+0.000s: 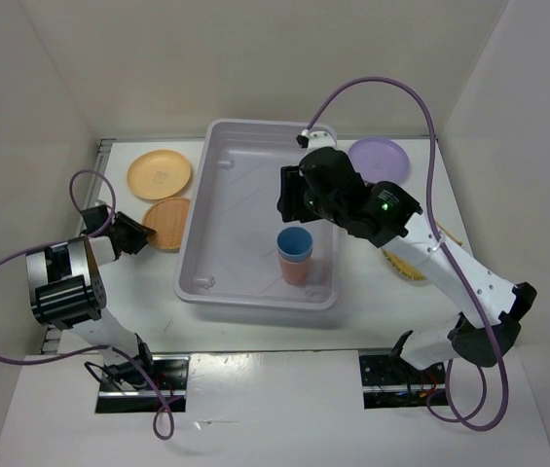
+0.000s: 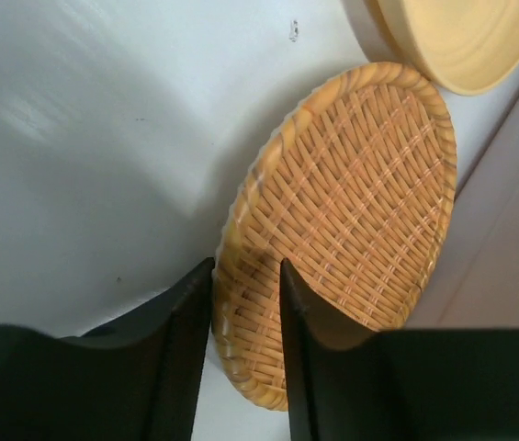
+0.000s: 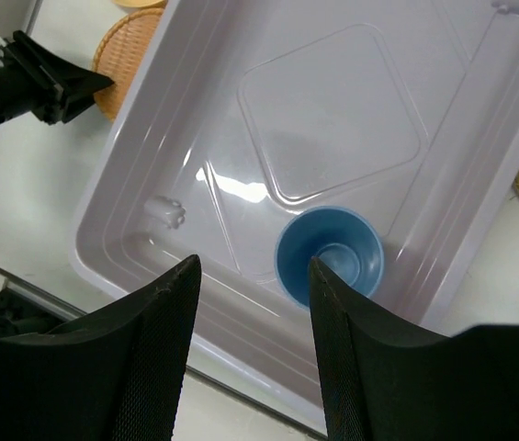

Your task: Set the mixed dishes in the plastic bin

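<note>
The plastic bin [image 1: 240, 190] sits mid-table, long side running from 12 to 6 o'clock. Inside it, toward its 5 o'clock corner, the blue cup [image 1: 294, 239] stands nested in the salmon-pink cup [image 1: 295, 273], both upright with mouths up.

The right gripper [image 3: 253, 265] hangs over the bin's interior with its fingers spread and nothing between them. In the wrist view the blue cup shows below and just past the right-hand fingertip, apart from it.

Outside the bin at 9 o'clock, touching or almost touching its wall, lies a yellow woven plate [image 2: 351, 211]. The left gripper [image 2: 246, 264] straddles that plate's near rim, one finger outside the edge and one over the woven face, both close against it. Whether they are actually pinching the rim cannot be told.

The orange-tan plate [image 1: 159, 175] lies at 10 o'clock from the bin, just beyond the woven one. The lavender plate [image 1: 384, 156] lies at 2 o'clock, just beside the bin's far right corner. A second woven plate [image 1: 403, 267] lies at 3 o'clock, mostly hidden under the right arm.
</note>
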`<act>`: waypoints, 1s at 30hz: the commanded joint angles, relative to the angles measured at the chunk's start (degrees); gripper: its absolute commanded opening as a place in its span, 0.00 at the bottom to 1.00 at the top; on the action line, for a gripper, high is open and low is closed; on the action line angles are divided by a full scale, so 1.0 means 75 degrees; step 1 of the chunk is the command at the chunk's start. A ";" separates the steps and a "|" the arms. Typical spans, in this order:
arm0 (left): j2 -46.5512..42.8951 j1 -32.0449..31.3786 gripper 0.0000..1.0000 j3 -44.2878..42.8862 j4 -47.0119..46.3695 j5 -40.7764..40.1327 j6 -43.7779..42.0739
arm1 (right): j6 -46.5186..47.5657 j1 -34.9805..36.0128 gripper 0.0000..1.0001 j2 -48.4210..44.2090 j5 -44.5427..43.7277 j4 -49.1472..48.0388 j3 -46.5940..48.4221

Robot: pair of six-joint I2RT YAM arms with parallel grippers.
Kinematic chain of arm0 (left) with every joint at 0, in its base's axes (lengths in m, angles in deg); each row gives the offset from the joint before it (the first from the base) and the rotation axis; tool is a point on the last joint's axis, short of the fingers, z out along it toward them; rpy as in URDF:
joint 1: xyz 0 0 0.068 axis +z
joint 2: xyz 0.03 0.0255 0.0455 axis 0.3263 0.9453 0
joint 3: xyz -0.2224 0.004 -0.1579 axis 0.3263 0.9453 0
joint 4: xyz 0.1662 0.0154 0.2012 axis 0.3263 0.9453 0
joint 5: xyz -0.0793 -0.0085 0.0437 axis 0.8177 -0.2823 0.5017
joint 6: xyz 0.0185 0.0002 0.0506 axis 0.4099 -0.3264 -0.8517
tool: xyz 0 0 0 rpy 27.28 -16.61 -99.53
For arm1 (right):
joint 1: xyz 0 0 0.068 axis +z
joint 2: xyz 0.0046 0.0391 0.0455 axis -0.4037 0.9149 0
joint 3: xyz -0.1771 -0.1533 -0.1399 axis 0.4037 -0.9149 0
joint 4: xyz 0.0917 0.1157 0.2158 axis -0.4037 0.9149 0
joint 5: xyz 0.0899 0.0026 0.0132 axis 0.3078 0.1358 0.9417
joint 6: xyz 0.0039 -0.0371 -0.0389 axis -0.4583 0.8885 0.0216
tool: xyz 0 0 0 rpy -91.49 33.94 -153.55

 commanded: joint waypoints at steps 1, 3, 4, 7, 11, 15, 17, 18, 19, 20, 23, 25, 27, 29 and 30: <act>0.0201 -0.0019 0.39 0.0019 0.0165 0.0028 0.0036 | -0.0055 -0.0054 0.56 -0.0282 -0.0388 -0.0308 -0.0197; 0.0201 -0.0019 0.29 0.0019 0.0165 0.0028 0.0036 | -0.0125 -0.0054 0.56 -0.0364 -0.0458 -0.0309 -0.0267; 0.0201 -0.0019 0.26 -0.0050 0.0165 0.0028 0.0036 | -0.0125 -0.0124 0.56 -0.0364 -0.0459 -0.0309 -0.0267; 0.0037 -0.0019 0.11 -0.0051 0.0351 0.0028 0.0036 | -0.0125 -0.0124 0.56 -0.0294 -0.0459 -0.0309 -0.0267; -0.0630 -0.0019 0.00 -0.0331 0.0960 -0.0229 -0.0046 | -0.0125 -0.0124 0.56 -0.0293 -0.0529 -0.0309 -0.0267; -0.1672 -0.0019 0.00 -0.0846 0.2141 -0.0674 -0.0407 | -0.0125 -0.0124 0.56 -0.0223 -0.0599 -0.0378 -0.0338; -0.1756 0.0051 0.00 -0.1408 0.2588 -0.0675 -0.0595 | -0.0196 -0.0124 0.56 -0.0153 -0.0599 -0.0379 -0.0430; -0.1826 0.0052 0.00 -0.1584 0.2927 -0.0594 -0.0678 | -0.0196 -0.0124 0.56 -0.0153 -0.0669 -0.0460 -0.0431; -0.1896 0.0052 0.00 -0.1864 0.3070 -0.0488 -0.0829 | -0.0196 -0.0194 0.56 -0.0153 -0.0670 -0.0461 -0.0524; -0.1967 0.0052 0.00 -0.2006 0.3222 -0.0487 -0.0831 | -0.0196 -0.0195 0.56 -0.0153 -0.0670 -0.0542 -0.0525; -0.2329 0.0052 0.00 -0.2347 0.3609 -0.0324 -0.0995 | -0.0196 -0.0265 0.56 -0.0153 -0.0740 -0.0683 -0.0595; -0.2447 0.0052 0.00 -0.2557 0.3704 -0.0323 -0.1112 | -0.0196 -0.0475 0.56 -0.0222 -0.0670 -0.0765 -0.0665; -0.2553 0.0052 0.00 -0.2651 0.3867 -0.0254 -0.1194 | -0.0009 -0.0546 0.56 -0.0223 -0.0530 -0.0848 -0.0666; -0.2775 0.0052 0.00 -0.2886 0.3984 -0.0078 -0.1416 | 0.0085 -0.0721 0.56 -0.0223 -0.0529 -0.0918 -0.0666; -0.2776 0.0052 0.00 -0.3014 0.3985 0.0050 -0.1498 | 0.0178 -0.0722 0.56 -0.0223 -0.0529 -0.0918 -0.0666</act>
